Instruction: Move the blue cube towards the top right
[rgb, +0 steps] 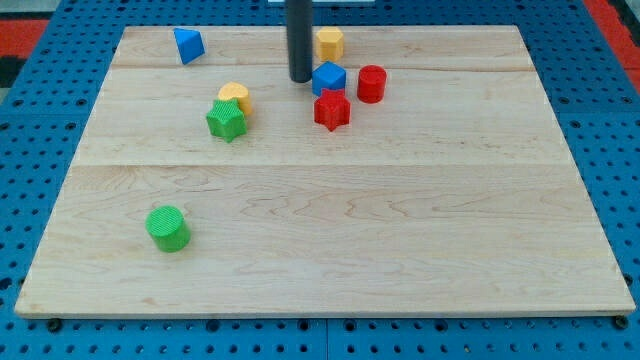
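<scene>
The blue cube (328, 78) is seen touching the tip (300, 79), at its right. The tip is a bare rod; nothing is pinched.

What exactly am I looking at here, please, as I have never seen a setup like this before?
This is a single camera picture of a robot arm's work area; where the camera is mounted is not on record. The arm has no fingers: it ends in a dark rod, and its lower end, my tip, slides on the wooden board to push blocks. Nothing is held.

My tip stands just to the view's left of the blue cube, very close to it. Around that cube are a red cylinder to the right, a red star below and a yellow block above. Further left lie a blue wedge-like block, a yellow block touching a green star, and a green cylinder near the bottom left.
</scene>
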